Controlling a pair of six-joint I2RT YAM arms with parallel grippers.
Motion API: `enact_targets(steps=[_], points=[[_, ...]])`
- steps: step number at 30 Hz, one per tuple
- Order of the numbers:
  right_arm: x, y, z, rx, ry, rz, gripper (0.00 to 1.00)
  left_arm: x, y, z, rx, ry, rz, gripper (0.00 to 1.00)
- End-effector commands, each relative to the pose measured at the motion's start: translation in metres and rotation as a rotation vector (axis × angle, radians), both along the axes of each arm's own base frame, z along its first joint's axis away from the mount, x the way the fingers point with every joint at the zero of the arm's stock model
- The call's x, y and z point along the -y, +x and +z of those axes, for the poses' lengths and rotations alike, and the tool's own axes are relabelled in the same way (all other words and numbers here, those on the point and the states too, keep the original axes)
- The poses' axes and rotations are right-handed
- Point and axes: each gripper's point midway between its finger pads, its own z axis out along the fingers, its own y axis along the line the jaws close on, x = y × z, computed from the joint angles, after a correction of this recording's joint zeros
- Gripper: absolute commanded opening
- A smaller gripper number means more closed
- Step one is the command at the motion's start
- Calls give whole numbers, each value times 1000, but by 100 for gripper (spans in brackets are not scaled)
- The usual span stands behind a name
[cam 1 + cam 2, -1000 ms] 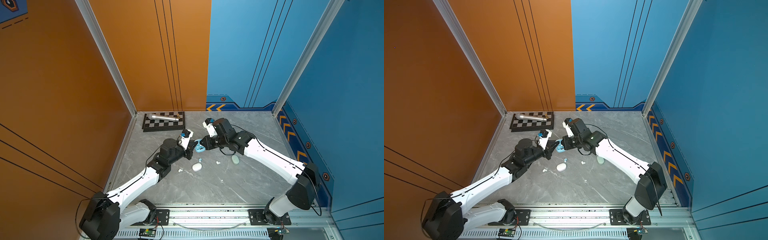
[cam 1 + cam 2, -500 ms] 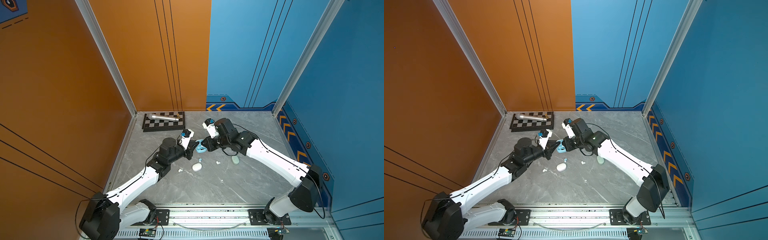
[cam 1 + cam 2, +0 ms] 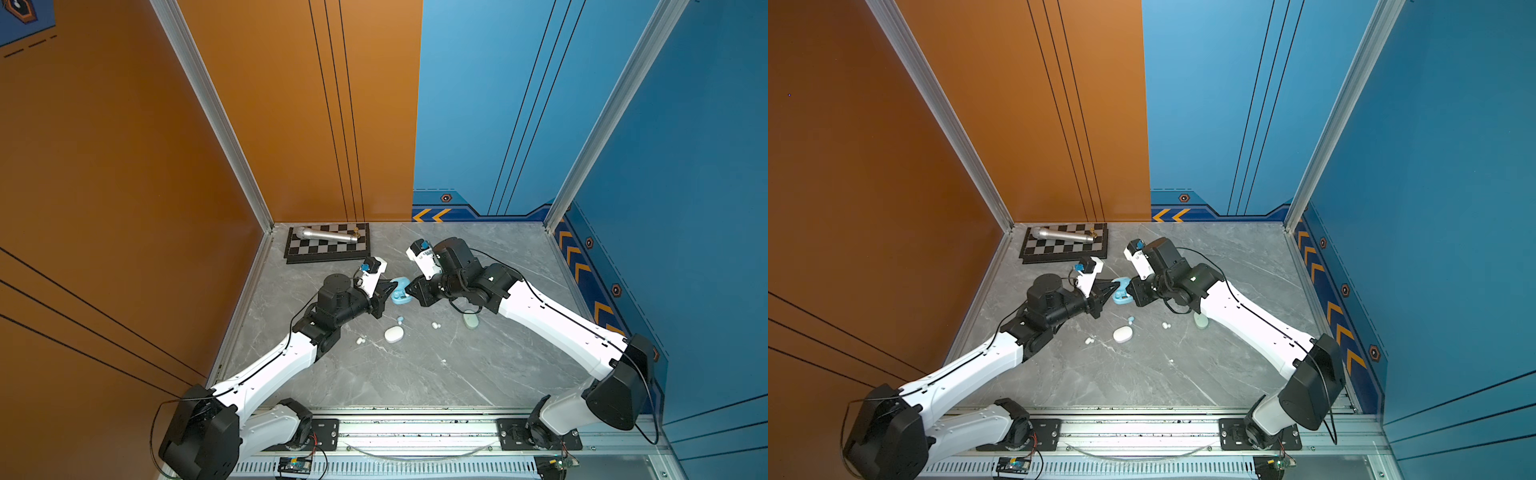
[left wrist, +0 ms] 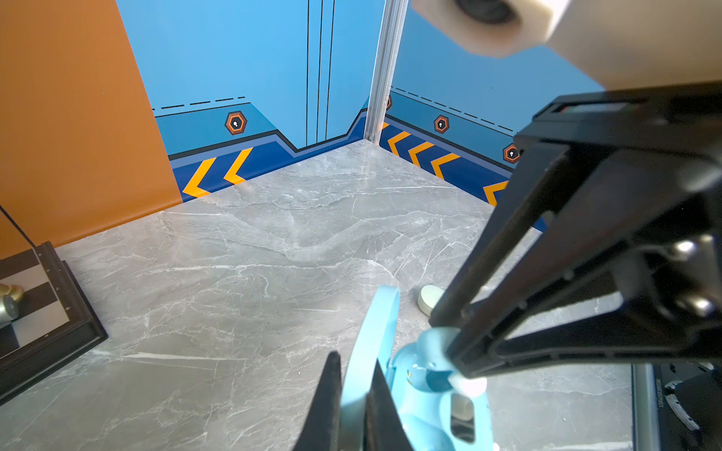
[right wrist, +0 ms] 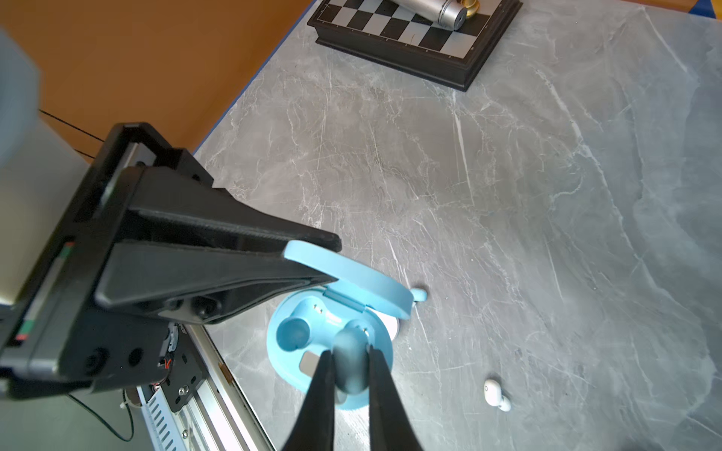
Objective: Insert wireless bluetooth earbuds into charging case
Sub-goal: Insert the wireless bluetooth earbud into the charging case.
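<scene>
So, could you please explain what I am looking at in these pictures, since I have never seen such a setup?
Two white robot arms work over a grey table. Two pictures look down from above, nearly alike; the other two come from a camera on each arm's wrist. The left end effector pinches the raised lid of an open blue earbud case. The right end effector holds a blue earbud at one of that case's sockets. Loose on the table lie a white case, a green case and a few tiny earbuds. At the back, a microphone rests on a chessboard.
</scene>
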Motion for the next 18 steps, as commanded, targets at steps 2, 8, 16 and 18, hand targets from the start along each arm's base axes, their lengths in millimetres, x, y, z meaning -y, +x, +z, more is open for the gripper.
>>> enact_targets(steps=[2,8,16,18], points=[[10,-6,-6,-1,-38,16,14,4,0,23,34,-31,-29,0],[11,-6,-8,10,-54,25,15,5,-1,26,35,-40,-37,0],[14,-9,-10,35,-80,40,14,7,-1,30,36,-46,-43,0],[16,-8,-10,44,-85,38,15,7,-1,31,38,-49,-48,0]])
